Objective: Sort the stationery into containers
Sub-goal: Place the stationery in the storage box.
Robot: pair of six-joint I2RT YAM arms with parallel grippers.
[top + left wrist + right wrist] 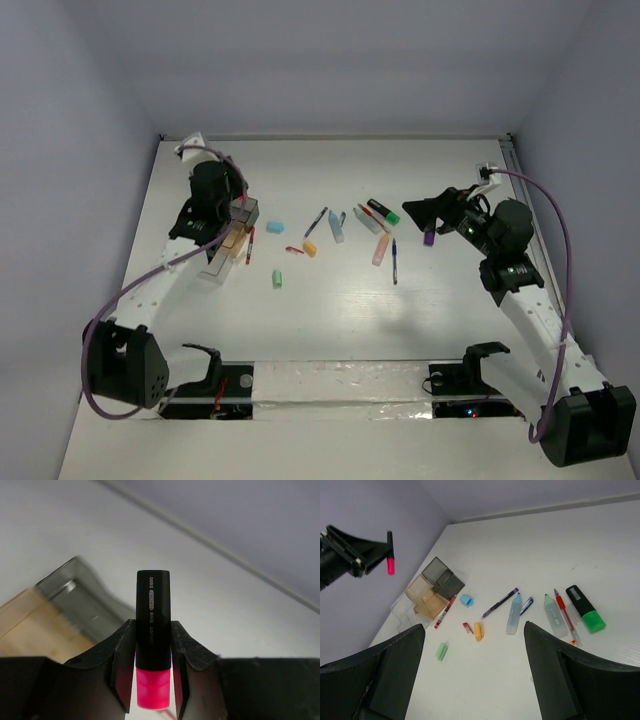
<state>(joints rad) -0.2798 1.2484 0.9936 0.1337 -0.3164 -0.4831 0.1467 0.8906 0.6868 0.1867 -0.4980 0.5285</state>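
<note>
Highlighters (pixel 383 212) on table (pixel 450 330): perhaps four; left gripper (pixel 152 630) clamps one pink highlighter (pixel 152 650).

A pink highlighter (pixel 152 605), black-capped, hangs vertical, pink end down, pinched in the left gripper (pixel 152 630) near the clear-grey and tan containers (pixel 232 240) by the tabletop's (pixel 330 320) left edge. Pens (pixel 500 603), highlighters (pixel 514 614) and caps (pixel 466 599) lie scattered mid-table.

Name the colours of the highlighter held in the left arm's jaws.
The highlighter: black barrel, bright pink end, best seen in the left wrist view.

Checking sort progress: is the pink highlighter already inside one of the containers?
No, the pink highlighter is clamped in the left gripper, up in the air and clear of the containers.
</note>
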